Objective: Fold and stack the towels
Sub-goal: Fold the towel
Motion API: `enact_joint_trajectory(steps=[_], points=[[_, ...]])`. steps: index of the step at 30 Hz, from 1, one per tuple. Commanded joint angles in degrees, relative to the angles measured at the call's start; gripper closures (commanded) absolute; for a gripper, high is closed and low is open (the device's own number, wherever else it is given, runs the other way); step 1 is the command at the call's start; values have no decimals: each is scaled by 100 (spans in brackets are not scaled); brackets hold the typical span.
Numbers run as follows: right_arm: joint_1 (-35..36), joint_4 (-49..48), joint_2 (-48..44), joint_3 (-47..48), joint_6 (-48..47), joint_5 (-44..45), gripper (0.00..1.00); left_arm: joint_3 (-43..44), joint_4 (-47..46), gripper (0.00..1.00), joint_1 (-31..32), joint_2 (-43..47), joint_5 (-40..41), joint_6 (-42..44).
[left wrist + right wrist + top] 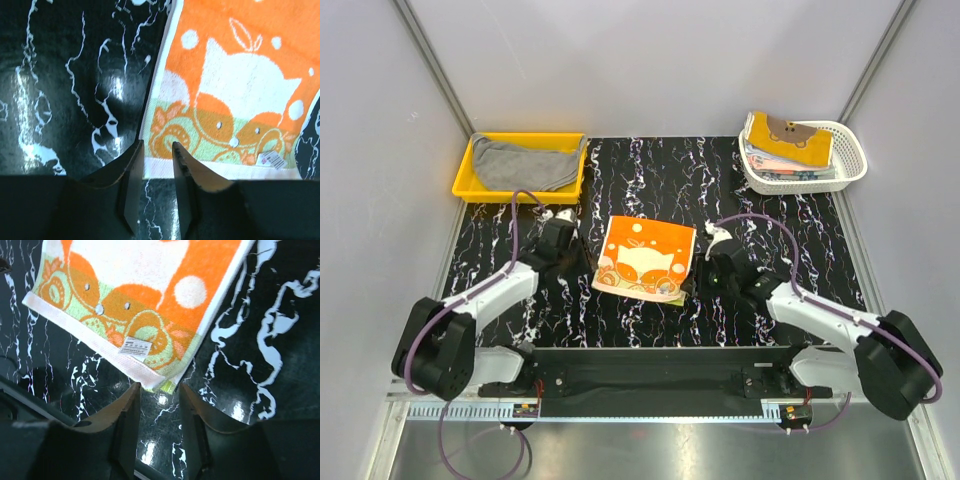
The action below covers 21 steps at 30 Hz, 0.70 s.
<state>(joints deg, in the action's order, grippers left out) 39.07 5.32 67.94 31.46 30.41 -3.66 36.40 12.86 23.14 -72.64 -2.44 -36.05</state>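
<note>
An orange towel (645, 258) with a white and green pattern lies folded on the black marbled table, between both arms. My left gripper (563, 252) hangs just off its near-left corner. In the left wrist view the orange towel (235, 90) fills the upper right, and the left gripper (158, 150) stands open with the towel's near-left corner showing between its jaws. My right gripper (713, 262) sits by the near-right corner. In the right wrist view the orange towel (135, 300) ends just beyond the open right gripper (157, 392). More towels (788, 143) are stacked in the white basket (855, 160). A grey towel (525, 165) lies crumpled in the yellow tray (463, 178).
The yellow tray stands at the back left and the white lattice basket at the back right. Grey walls enclose the table on three sides. A white label (137, 346) shows on the orange towel's near edge.
</note>
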Motion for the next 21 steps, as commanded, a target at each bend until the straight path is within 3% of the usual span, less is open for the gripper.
enact_joint_trajectory(steps=[1,4,13,21], points=[[48,476,-229,272,351,751,57,516,-275,64,24,-328,138,54],[-92,890,323,895,203,1289,55,1051,-267,58,16,-766,147,290],[-1120,839,2396,2652,-35,894,59,3221,348,57,-134,-2341,226,1116],[-1217,1014,3479,3453,-185,884,60,4427,858,58,-195,-3799,164,1663]])
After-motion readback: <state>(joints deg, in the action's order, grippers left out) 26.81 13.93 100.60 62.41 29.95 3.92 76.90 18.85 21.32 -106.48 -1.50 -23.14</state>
